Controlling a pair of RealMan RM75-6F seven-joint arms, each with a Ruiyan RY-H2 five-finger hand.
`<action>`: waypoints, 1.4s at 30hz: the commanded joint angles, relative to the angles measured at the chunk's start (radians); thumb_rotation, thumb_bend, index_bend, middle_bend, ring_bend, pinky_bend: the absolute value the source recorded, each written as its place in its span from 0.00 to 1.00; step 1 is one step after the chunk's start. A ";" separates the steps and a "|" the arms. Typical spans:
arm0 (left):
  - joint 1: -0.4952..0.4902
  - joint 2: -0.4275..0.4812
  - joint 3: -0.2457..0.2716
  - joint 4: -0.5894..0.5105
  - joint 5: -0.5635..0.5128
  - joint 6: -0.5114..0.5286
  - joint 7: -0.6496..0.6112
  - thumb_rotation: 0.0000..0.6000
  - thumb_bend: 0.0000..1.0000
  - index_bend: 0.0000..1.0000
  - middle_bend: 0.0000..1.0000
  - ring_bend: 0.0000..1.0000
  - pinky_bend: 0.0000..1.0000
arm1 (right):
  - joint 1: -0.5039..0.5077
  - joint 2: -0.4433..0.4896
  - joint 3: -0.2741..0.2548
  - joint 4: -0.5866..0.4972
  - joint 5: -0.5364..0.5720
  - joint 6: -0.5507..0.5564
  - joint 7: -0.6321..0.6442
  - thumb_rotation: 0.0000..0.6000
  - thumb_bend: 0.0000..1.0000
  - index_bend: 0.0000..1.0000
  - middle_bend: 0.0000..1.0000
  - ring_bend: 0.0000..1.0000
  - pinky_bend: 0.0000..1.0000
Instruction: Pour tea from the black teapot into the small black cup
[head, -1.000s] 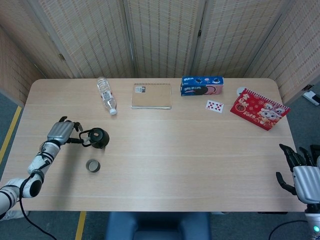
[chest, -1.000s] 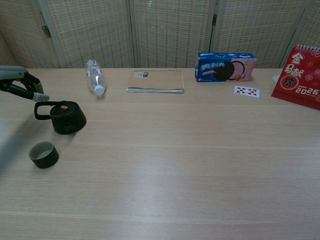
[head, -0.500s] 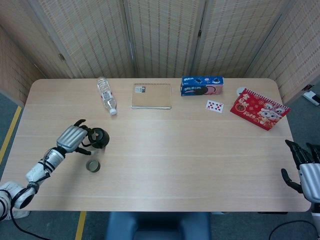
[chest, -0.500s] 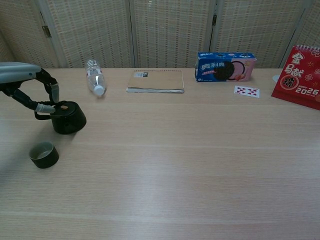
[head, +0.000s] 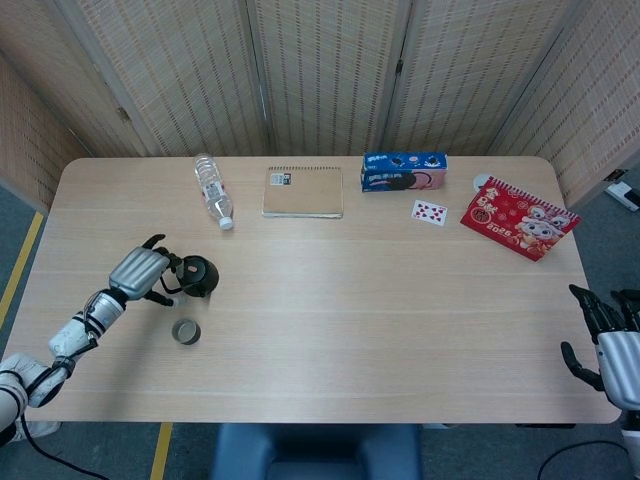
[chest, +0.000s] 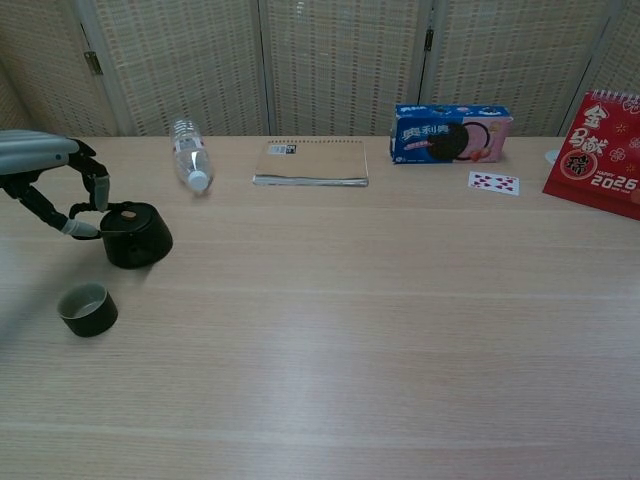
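The left hand (chest: 55, 180) curled its fingers around the black teapot's (chest: 137, 234) handle, the small black cup (chest: 87, 308) stood just before the teapot, and, well right, the right hand (head: 610, 340) hung spread off the table (head: 400, 320).

On the table (head: 330, 300), the teapot (head: 198, 276) stands at the left, with the cup (head: 185, 331) set nearer the front edge and apart from it, and the left hand (head: 138, 272) is placed at the teapot's handle side, apparently touching the handle. Along the far edge are laid, from left to right, a bottle (head: 212, 189), a notebook (head: 303, 192), a box (head: 403, 171), a playing card (head: 429, 212) and a calendar (head: 517, 217). The right hand (head: 612, 345) is seen off the table's near right corner.
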 joint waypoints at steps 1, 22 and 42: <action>-0.003 -0.018 0.007 0.029 0.004 0.000 -0.017 0.61 0.21 0.48 0.48 0.35 0.10 | -0.002 0.000 0.000 0.001 0.001 0.002 0.001 1.00 0.43 0.06 0.17 0.24 0.08; -0.046 -0.020 -0.065 0.031 -0.158 -0.203 0.088 0.56 0.21 0.33 0.35 0.18 0.04 | -0.012 -0.013 -0.005 0.013 0.013 -0.003 0.015 1.00 0.43 0.06 0.17 0.24 0.08; -0.029 0.034 -0.104 -0.064 -0.288 -0.318 0.222 0.52 0.21 0.43 0.40 0.26 0.03 | -0.011 -0.021 -0.003 0.026 0.014 -0.007 0.031 1.00 0.43 0.06 0.17 0.24 0.08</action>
